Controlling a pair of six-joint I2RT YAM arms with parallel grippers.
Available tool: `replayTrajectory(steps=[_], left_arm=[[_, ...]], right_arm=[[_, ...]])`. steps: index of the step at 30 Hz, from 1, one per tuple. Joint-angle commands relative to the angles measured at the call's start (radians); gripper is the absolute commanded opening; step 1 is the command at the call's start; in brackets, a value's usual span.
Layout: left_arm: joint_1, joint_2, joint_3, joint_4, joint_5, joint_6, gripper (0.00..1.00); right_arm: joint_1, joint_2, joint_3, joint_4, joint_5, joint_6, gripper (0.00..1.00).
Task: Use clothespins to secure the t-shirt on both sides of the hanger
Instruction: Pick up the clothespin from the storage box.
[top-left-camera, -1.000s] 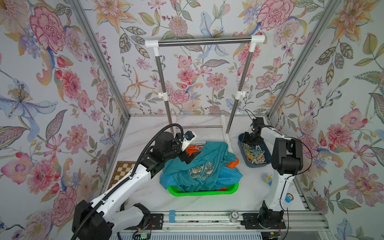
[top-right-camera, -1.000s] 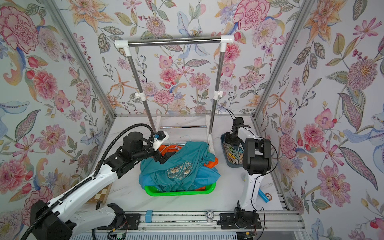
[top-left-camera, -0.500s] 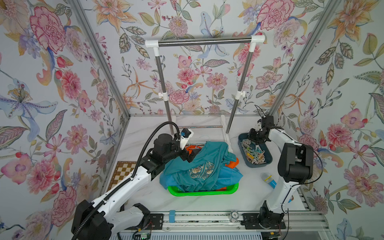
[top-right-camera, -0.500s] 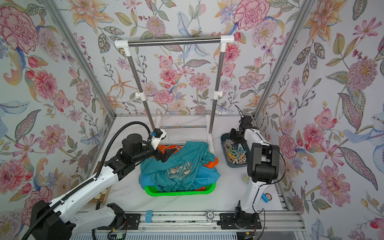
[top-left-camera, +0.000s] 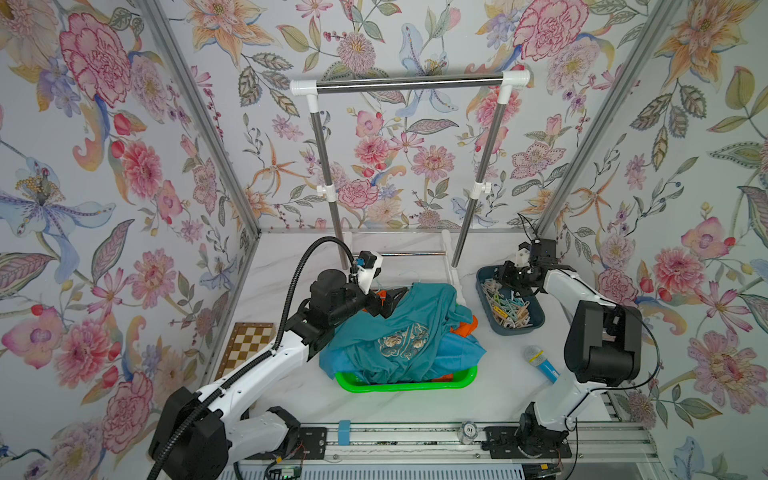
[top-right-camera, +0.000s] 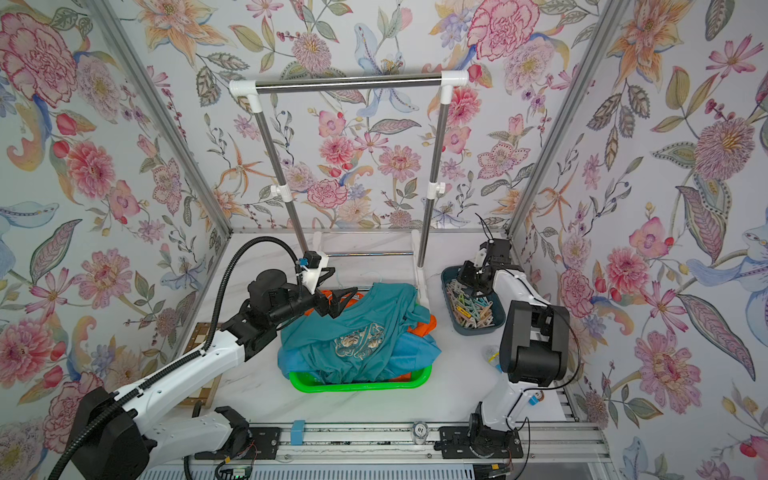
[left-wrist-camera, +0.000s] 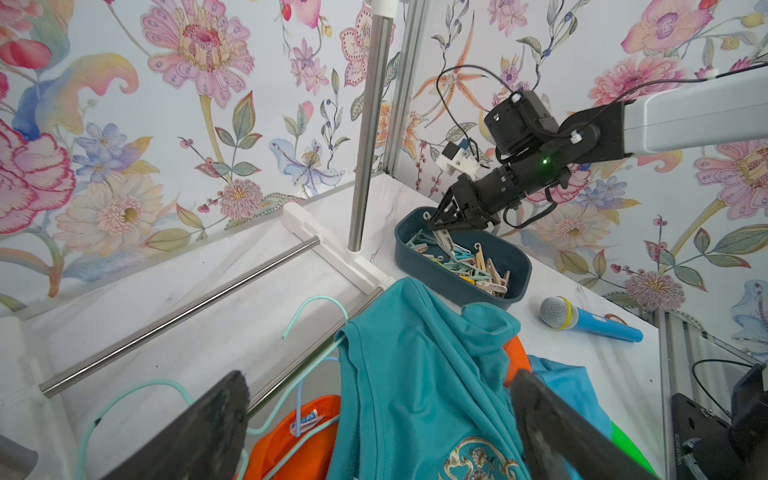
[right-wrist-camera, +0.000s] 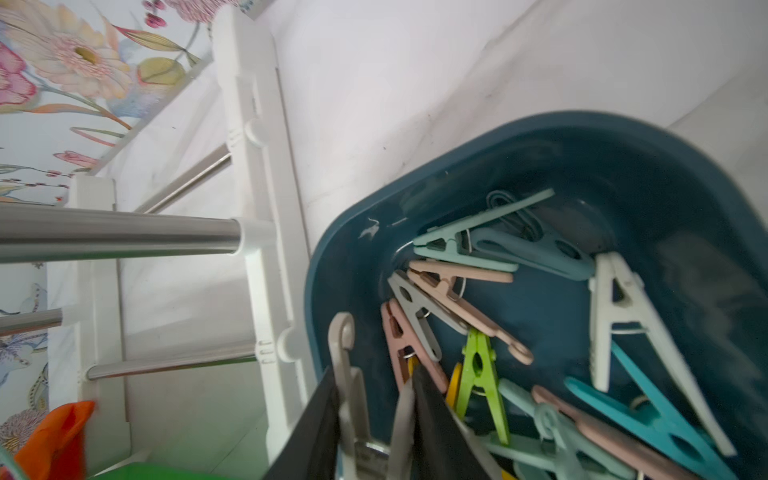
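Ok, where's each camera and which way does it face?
Top views: high in front, looking down over the rack; left arm and right arm show.
Left wrist: faces across the t-shirt toward the tray; open left gripper shows.
Right wrist: looks into the tray; right gripper grips a white clothespin.
Shared: both wrist views show the tray.

A white marble-patterned tabletop (top-left-camera: 415, 407) carries a bright green plastic laundry basket (top-left-camera: 399, 385) at its middle. To the right sits a dark blue plastic tray (top-left-camera: 517, 331) and, near it, a blue toy microphone (top-left-camera: 542, 365). The white plastic feet of a steel clothes rack (top-left-camera: 448, 245) stand at the back, and a wooden chessboard (top-left-camera: 249, 345) lies at the left edge.
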Motion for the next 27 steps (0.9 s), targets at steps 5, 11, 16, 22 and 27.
replayTrajectory(steps=[5, 11, 16, 22, 27], left_arm=[[0.005, 0.077, 0.075, -0.029, 0.07, -0.013, 1.0], [0.002, 0.109, 0.105, -0.021, 0.117, -0.024, 1.0], [-0.012, 0.129, 0.111, 0.011, 0.156, -0.044, 1.0], [-0.017, 0.179, 0.124, 0.161, 0.239, -0.147, 1.0], [-0.017, 0.227, 0.162, 0.293, 0.31, -0.232, 1.0]], right_arm=[[0.0, -0.159, -0.077, 0.079, -0.053, -0.013, 0.3], [0.021, -0.297, -0.156, 0.219, -0.186, -0.041, 0.32], [0.087, -0.38, -0.161, 0.249, -0.243, -0.06, 0.33], [0.206, -0.439, -0.128, 0.26, -0.283, -0.055, 0.34], [0.291, -0.462, -0.112, 0.314, -0.351, -0.009, 0.34]])
